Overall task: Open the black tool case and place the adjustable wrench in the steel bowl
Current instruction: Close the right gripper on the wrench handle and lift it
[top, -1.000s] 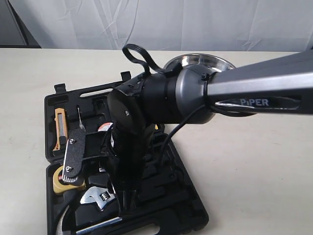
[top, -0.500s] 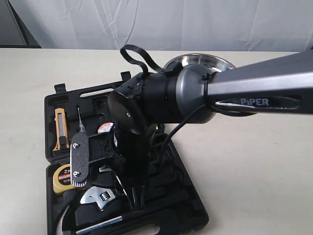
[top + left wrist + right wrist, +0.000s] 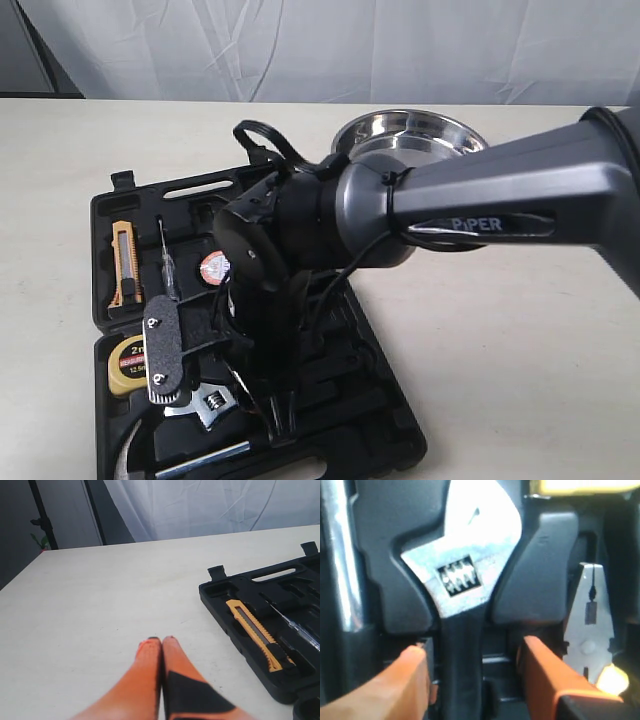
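The black tool case (image 3: pixel 385 425) lies open on the table. In its lower half lies the adjustable wrench (image 3: pixel 207 407), silver head showing. My right gripper (image 3: pixel 222 398) reaches down into the case, open. In the right wrist view its orange fingers (image 3: pixel 405 680) stand either side of the wrench's black handle (image 3: pixel 462 670), below the silver head (image 3: pixel 465 570), with small gaps on both sides. The steel bowl (image 3: pixel 410 130) sits behind the case, partly hidden by the arm. My left gripper (image 3: pixel 161 641) is shut on nothing, over bare table beside the case (image 3: pixel 235 620).
Inside the case are a yellow utility knife (image 3: pixel 124 262), a tester screwdriver (image 3: pixel 166 262), a tape measure (image 3: pixel 125 362) and a hammer (image 3: pixel 128 452). Silver pliers jaws (image 3: pixel 590 625) lie just beside one right finger. The hammer's shiny shaft (image 3: pixel 342 570) lies on the other side.
The right arm has shifted left and lower. Its gripper has turned and dropped into the case, so the fingers now straddle the wrench handle.
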Controlling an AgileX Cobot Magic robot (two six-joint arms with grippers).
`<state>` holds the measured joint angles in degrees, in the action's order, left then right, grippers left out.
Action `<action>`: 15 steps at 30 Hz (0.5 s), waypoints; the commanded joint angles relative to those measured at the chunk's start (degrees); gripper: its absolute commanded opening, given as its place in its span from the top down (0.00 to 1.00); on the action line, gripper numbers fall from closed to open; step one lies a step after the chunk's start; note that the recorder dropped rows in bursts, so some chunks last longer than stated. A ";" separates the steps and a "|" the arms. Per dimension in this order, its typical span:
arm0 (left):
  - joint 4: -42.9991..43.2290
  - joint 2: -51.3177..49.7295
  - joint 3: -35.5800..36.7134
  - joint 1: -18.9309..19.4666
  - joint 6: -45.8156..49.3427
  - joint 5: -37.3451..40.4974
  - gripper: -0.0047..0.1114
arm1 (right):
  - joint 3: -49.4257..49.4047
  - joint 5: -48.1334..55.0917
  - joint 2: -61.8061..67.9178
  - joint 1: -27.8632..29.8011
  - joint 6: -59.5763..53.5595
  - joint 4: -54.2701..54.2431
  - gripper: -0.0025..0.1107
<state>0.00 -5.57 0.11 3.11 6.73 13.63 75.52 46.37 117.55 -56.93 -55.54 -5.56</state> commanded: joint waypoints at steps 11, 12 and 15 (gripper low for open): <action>0.00 0.22 -0.11 -0.41 -0.32 -0.32 0.96 | -0.36 3.79 3.77 0.20 -0.25 3.12 0.98; 0.00 0.22 -0.11 -0.41 -0.32 -0.32 0.96 | -0.36 4.04 3.77 0.20 -0.25 3.12 0.98; 0.00 0.22 -0.11 -0.41 -0.32 -0.32 0.96 | -0.36 4.28 3.77 0.20 -0.25 3.12 0.99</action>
<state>0.00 -5.57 0.11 3.11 6.73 13.63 76.13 48.21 119.17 -57.36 -55.95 -5.63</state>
